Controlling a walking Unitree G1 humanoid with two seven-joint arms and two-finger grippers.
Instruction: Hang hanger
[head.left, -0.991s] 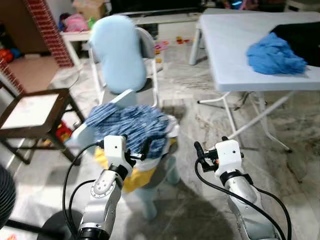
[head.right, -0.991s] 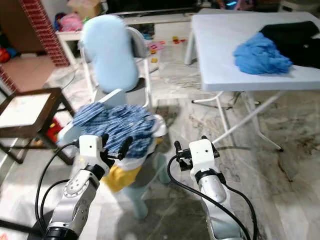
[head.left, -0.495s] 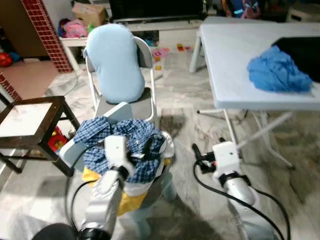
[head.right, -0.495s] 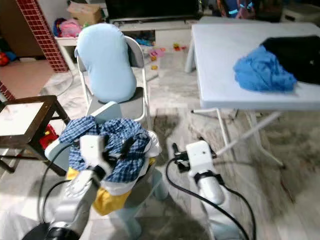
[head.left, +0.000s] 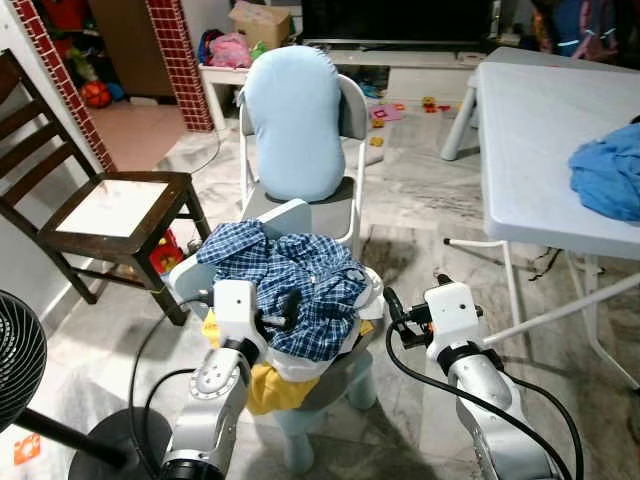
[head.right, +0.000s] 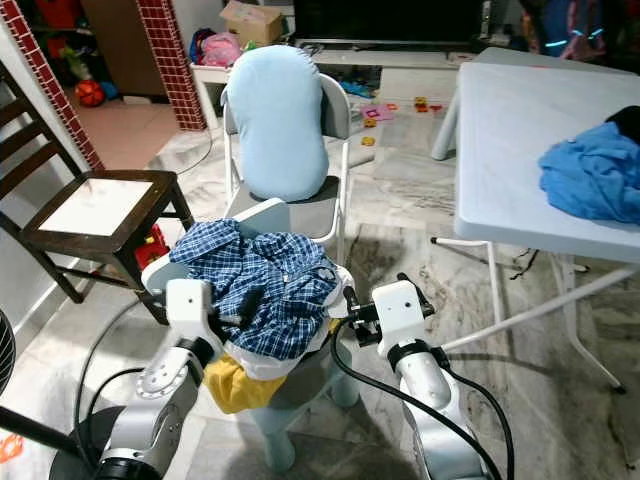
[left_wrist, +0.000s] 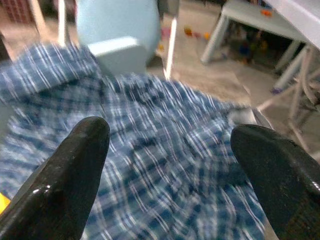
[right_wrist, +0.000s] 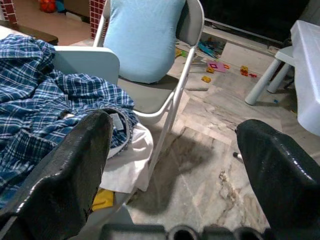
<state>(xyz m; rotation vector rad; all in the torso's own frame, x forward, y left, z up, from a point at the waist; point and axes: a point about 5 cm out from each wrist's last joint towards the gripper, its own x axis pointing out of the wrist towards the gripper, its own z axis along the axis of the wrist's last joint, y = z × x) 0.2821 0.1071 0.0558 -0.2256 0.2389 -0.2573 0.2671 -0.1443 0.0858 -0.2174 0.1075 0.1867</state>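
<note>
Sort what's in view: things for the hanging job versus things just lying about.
For the job: blue plaid shirt piled on the small pale chair; left gripper, open over it; right gripper, open beside it.

Lying about: blue cloth, white folding table, wooden chair, light blue cushion, fan.

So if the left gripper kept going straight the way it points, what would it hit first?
Most likely the blue plaid shirt heaped on the small chair; the open left gripper points right at it.
</note>
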